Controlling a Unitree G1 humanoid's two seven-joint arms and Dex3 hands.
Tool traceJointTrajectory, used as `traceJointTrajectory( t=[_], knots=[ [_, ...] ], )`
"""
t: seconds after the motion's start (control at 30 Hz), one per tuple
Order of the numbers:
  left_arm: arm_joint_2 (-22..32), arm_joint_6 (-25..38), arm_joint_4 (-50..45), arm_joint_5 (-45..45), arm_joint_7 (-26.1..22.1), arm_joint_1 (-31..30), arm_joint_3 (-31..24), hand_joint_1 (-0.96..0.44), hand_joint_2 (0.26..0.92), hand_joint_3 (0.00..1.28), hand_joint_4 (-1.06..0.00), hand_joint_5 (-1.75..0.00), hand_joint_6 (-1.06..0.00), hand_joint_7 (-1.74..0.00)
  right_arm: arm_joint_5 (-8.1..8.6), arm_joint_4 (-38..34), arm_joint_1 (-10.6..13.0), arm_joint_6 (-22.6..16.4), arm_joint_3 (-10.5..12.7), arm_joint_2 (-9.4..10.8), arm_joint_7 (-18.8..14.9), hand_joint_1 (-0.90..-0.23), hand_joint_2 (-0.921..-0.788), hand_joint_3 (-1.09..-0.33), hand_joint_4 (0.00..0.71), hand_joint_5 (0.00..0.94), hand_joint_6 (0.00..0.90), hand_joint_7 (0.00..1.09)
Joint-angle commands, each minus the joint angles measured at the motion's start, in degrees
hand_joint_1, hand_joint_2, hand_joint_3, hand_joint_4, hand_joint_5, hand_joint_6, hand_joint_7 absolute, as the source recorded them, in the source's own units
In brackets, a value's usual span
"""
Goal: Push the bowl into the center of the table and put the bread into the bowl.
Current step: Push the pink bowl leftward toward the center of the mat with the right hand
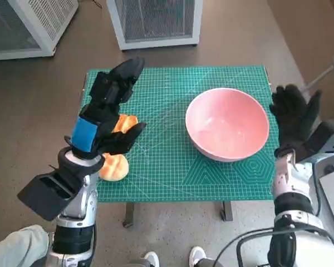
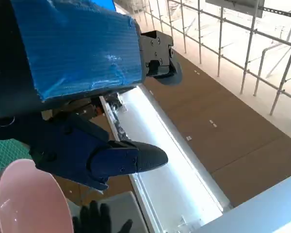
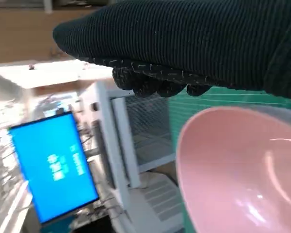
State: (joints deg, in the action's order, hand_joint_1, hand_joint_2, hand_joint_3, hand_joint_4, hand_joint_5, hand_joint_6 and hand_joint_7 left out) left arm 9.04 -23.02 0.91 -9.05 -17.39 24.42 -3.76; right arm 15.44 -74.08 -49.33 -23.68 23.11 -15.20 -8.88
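A pink bowl (image 1: pixel 227 123) stands empty on the right half of the green cutting mat (image 1: pixel 172 83). It also shows in the left wrist view (image 2: pixel 24 199) and the right wrist view (image 3: pixel 242 165). Golden bread (image 1: pixel 114 167) lies near the mat's left front edge, with another orange piece (image 1: pixel 126 122) partly hidden behind my left hand. My left hand (image 1: pixel 108 108) hovers above the bread, fingers spread, holding nothing. My right hand (image 1: pixel 295 119) is raised beside the bowl's right rim, fingers apart and empty.
Two white mesh-fronted cabinets (image 1: pixel 156 22) stand on the brown floor beyond the table. A person's knee (image 1: pixel 16 245) and shoes (image 1: pixel 175 258) show at the front edge. A blue screen (image 3: pixel 53 165) appears in the right wrist view.
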Motion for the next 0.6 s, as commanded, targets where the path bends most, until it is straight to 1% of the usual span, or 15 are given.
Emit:
traceJointTrajectory(
  t=[0.03,0.13,0.37,0.6],
  knots=[
    [0.14,-0.31,-0.24,-0.32,0.10,-0.53,-0.19,-0.47,0.921,0.43,-0.22,-0.01,0.00,-0.62,-0.75,-0.92,1.72,1.92,0.00,1.51,0.75,-0.328,-0.921,-0.538,0.341,0.006,0.187,0.40],
    [0.14,-0.22,-0.44,-0.38,0.13,-0.69,-0.22,-0.47,0.921,0.43,-0.22,-0.01,0.00,-0.62,-0.66,-0.96,1.47,2.26,0.08,2.23,0.57,-0.325,-0.921,-0.537,0.353,0.007,0.201,0.38],
    [0.19,-0.27,-0.49,-0.39,0.17,-0.96,-0.36,-0.48,0.921,0.43,-0.22,-0.01,0.00,-0.62,0.35,-0.87,0.39,2.85,1.03,4.48,-0.54,-0.324,-0.920,-0.536,0.373,0.009,0.235,0.35],
    [0.29,-0.44,-0.74,-0.30,0.23,-1.36,-0.57,-0.47,0.921,0.43,-0.22,-0.01,0.00,-0.62,0.38,-0.86,-0.97,3.32,1.32,6.30,-1.30,-0.329,-0.921,-0.539,0.377,0.007,0.245,0.34]
  ],
)
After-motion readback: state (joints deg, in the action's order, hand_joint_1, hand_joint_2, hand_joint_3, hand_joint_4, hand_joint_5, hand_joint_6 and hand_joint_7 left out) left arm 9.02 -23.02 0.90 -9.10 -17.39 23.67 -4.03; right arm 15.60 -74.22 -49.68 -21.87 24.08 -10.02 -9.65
